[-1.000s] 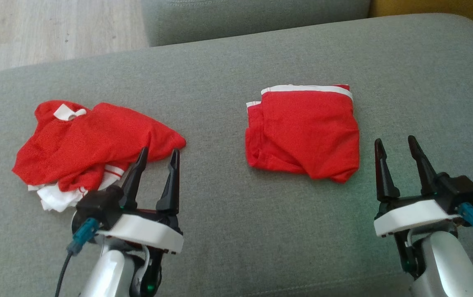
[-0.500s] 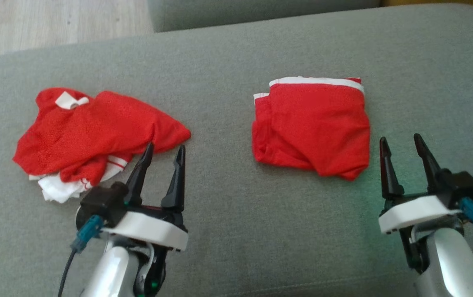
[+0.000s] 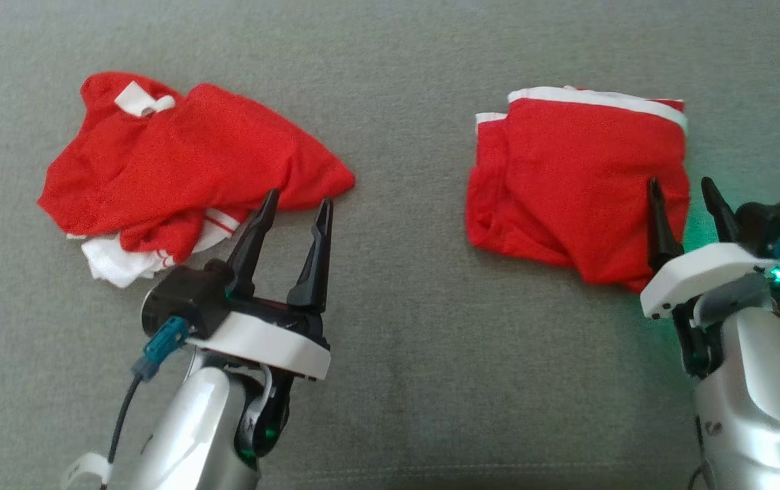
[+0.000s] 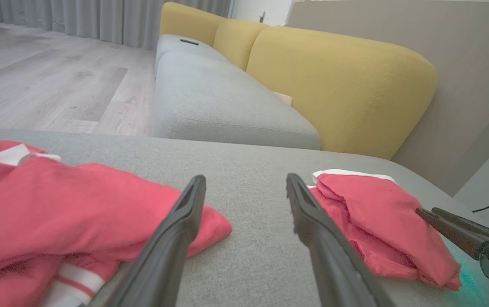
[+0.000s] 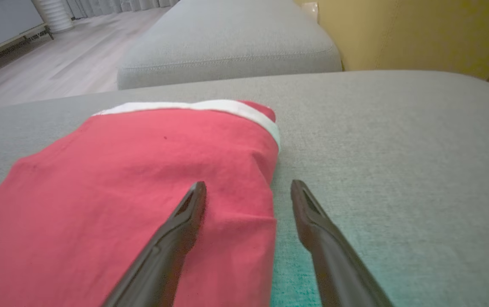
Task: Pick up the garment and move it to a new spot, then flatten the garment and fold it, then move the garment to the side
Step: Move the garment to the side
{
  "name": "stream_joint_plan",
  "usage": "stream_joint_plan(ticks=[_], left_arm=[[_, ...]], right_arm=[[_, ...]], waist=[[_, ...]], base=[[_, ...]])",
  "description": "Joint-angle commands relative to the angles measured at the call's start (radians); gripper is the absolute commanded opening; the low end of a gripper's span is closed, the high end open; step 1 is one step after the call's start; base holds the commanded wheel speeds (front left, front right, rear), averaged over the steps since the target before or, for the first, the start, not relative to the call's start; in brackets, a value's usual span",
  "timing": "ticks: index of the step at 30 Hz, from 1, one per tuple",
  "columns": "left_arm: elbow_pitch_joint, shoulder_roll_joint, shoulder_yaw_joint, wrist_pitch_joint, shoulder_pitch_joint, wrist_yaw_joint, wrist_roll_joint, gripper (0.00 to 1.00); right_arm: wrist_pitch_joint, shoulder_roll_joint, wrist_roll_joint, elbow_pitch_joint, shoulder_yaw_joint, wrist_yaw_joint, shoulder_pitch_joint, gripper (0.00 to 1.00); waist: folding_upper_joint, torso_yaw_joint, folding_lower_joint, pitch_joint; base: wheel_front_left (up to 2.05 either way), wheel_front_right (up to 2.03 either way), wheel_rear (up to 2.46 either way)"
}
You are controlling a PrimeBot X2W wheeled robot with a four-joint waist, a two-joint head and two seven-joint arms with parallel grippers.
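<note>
The crumpled garment (image 3: pixel 186 156) lies in a heap on the left half of the grey cushion (image 3: pixel 417 327), white tag (image 3: pixel 141 101) up top and a white striped bit (image 3: pixel 118 262) poking out at the near edge. Well apart to the right sits the folded garment (image 3: pixel 567 177), roughly squared, w/ a white band (image 3: pixel 594 99) along its far side. We read the folded one as done, so the step in hand is prob. moving it to the side with the right end effector. The left end effector (image 3: pixel 299 199) hovers just beside the heap's pointed corner, fingers apart, nothing held. The right end effector (image 3: pixel 679 184) is also spread and empty, at the folded piece's right edge. To do the pick well we'd keep the right fingers on either side of that edge, then come down and pinch several layers so it lifts as one. The left wrist view adds a low angle: bare cushion btw the fingers, cloth under the left finger alone, so closing here likely grabs little. The right wrist view settles what the head view leaves vague: one finger over red cloth, the other over cushion.
</note>
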Motion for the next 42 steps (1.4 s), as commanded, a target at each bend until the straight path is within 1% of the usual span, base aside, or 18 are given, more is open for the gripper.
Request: stream_joint_plan(ticks=[1, 3, 5, 7, 11, 12, 13, 14, 20, 24, 28, 34, 38, 42], left_arm=[[-0.031, 0.004, 0.024, -0.006, -0.044, 0.008, -0.006, 1.0], [-0.032, 0.004, 0.022, -0.006, -0.046, 0.009, -0.007, 1.0], [-0.035, 0.004, 0.02, -0.006, -0.047, 0.012, -0.02, 1.0], [-0.038, 0.004, 0.022, -0.006, -0.049, 0.014, -0.038, 1.0], [-0.037, 0.004, 0.022, -0.006, -0.055, 0.013, -0.028, 1.0], [-0.036, 0.004, 0.024, -0.006, -0.056, 0.013, -0.026, 1.0], [-0.034, 0.004, 0.026, -0.006, -0.057, 0.012, -0.024, 1.0], [-0.033, 0.004, 0.028, -0.006, -0.057, 0.012, -0.022, 1.0], [-0.024, 0.004, 0.036, -0.006, -0.05, 0.006, -0.011, 1.0], [-0.024, 0.004, 0.044, -0.006, -0.042, 0.001, -0.008, 1.0], [-0.024, 0.004, 0.041, -0.006, -0.041, -0.004, -0.01, 1.0], [-0.034, 0.004, 0.029, -0.006, -0.047, -0.004, -0.016, 1.0], [-0.045, 0.004, 0.026, -0.006, -0.051, -0.001, -0.019, 1.0], [-0.055, 0.004, 0.025, -0.006, -0.06, 0.002, -0.022, 1.0]], right_arm=[[0.019, 0.008, 0.016, 0.004, 0.003, -0.001, -0.047, 1.0], [0.03, 0.008, 0.029, 0.022, -0.003, -0.001, -0.056, 1.0], [0.065, 0.01, 0.089, 0.062, -0.005, -0.001, -0.072, 1.0], [0.096, 0.01, 0.146, 0.093, 0.016, -0.001, -0.085, 1.0], [0.11, 0.011, 0.168, 0.127, 0.055, -0.001, -0.1, 1.0], [0.107, 0.011, 0.167, 0.133, 0.065, -0.001, -0.104, 0.96], [0.099, 0.011, 0.163, 0.137, 0.076, -0.001, -0.107, 0.47], [0.088, 0.007, 0.156, 0.139, 0.088, -0.001, -0.11, 0.0], [-0.01, -0.067, 0.062, 0.134, 0.169, -0.001, -0.124, 0.0], [-0.047, -0.142, 0.019, 0.124, 0.229, -0.001, -0.133, 0.0], [-0.043, -0.256, 0.01, 0.12, 0.298, -0.001, -0.137, 0.0], [-0.005, -0.473, 0.047, 0.146, 0.408, -0.001, -0.141, 0.0], [0.011, -0.595, 0.077, 0.17, 0.423, -0.001, -0.166, 0.0], [0.019, -0.668, 0.073, 0.2, 0.392, -0.001, -0.203, 0.0]], waist=[[0.0, 0.023, -0.0002, 0.022], [0.0, 0.026, -0.0002, 0.025], [0.0, 0.03, -0.0002, 0.031], [0.0, 0.031, -0.0002, 0.037], [0.0, 0.025, -0.0002, 0.044], [0.0, 0.021, -0.0002, 0.044], [0.0, 0.018, -0.0002, 0.043], [0.0, 0.014, -0.0002, 0.041], [0.0, -0.023, -0.0002, 0.011], [0.0, -0.054, -0.0002, -0.01], [0.0, -0.069, -0.0002, -0.022], [0.0, -0.063, -0.0002, -0.015], [0.0, -0.047, -0.0002, 0.006], [0.0, -0.029, -0.0002, 0.032]], base=[[0.0, 0.0, 0.0], [0.0, 0.0, 0.0], [0.0, 0.0, 0.0], [0.0, 0.0, 0.0], [0.0, 0.0, 0.0], [0.0, 0.0, 0.0], [0.0, 0.0, 0.0], [0.0, 0.0, 0.0], [0.0, 0.0, 0.0], [0.0, 0.0, 0.0], [0.0, 0.0, 0.0], [0.0, 0.0, 0.0], [0.0, 0.0, 0.0], [0.0, 0.0, 0.0]])
